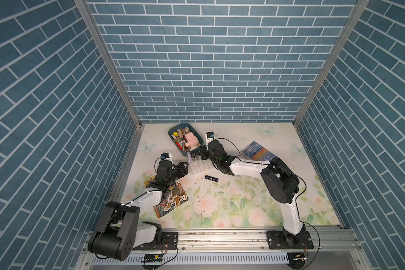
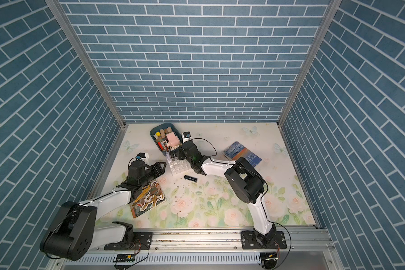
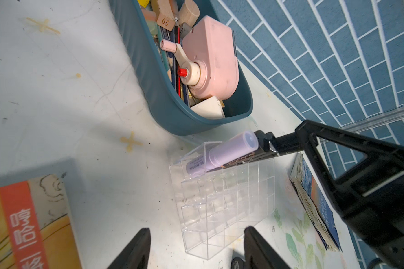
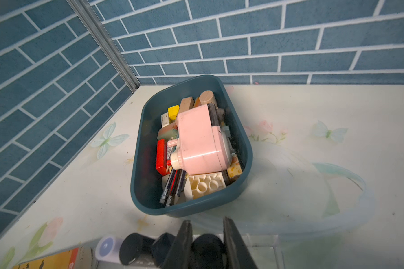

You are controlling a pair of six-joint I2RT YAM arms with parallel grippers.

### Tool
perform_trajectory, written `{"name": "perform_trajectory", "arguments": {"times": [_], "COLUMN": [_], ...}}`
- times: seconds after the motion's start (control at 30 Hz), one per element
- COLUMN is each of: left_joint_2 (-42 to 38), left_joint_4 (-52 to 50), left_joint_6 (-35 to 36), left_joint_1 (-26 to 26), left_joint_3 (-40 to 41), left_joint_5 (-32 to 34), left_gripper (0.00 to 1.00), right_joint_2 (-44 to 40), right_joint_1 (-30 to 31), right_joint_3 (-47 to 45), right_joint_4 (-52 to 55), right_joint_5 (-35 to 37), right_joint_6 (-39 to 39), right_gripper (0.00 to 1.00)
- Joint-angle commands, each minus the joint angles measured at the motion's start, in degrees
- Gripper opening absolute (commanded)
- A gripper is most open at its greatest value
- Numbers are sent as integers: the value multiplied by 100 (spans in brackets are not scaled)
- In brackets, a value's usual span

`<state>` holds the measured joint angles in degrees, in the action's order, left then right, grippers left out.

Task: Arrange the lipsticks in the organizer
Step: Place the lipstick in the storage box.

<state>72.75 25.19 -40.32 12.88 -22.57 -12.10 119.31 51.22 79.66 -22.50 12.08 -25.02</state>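
A black lipstick is pinched between the jaws of the right gripper at the organizer, over the row of cells nearest the teal tray. The step in hand is judged to be the seating of this tube in its cell; how deep it sits cannot be told. In the same row, the lavender lipstick is seen in the organizer's corner cell. Two more black lipsticks are seen between it and the held one.

The left gripper is held just beside the organizer, on the side away from the right arm. Its jaws are spread and nothing is gripped. One loose black lipstick is left lying flat on the table near the organizer, on its side away from the tray.

For the next move, a release and a straight lift clear of the organizer are judged to be called for, so that the neighbouring tubes are not tipped. The loose tube would then need to be picked up and stood on end.

Several pieces of writing can be read:
- The letters "ESSYCOCO" are seen on a black tube in the organizer.
- The small print on the lavender tube cannot be read.
- "50" is marked on a wooden tag in the tray.
- Chinese characters are printed on the illustrated book beside the organizer.
- "THE O" and "AND TH" are partly made out on the blue book beyond the organizer.
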Motion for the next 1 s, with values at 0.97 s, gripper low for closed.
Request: {"name": "perform_trajectory", "arguments": {"times": [0.97], "left_joint_2": [698], "left_joint_4": [-1665], "left_joint_6": [2719], "left_joint_1": [2879], "left_joint_3": [-1644], "left_joint_5": [419], "left_gripper": [68], "right_joint_2": [-3611], "right_joint_1": [-850], "right_joint_3": [-3001], "right_joint_4": [1662], "right_joint_5": [-452], "right_joint_6": [-916], "right_gripper": [46]}}
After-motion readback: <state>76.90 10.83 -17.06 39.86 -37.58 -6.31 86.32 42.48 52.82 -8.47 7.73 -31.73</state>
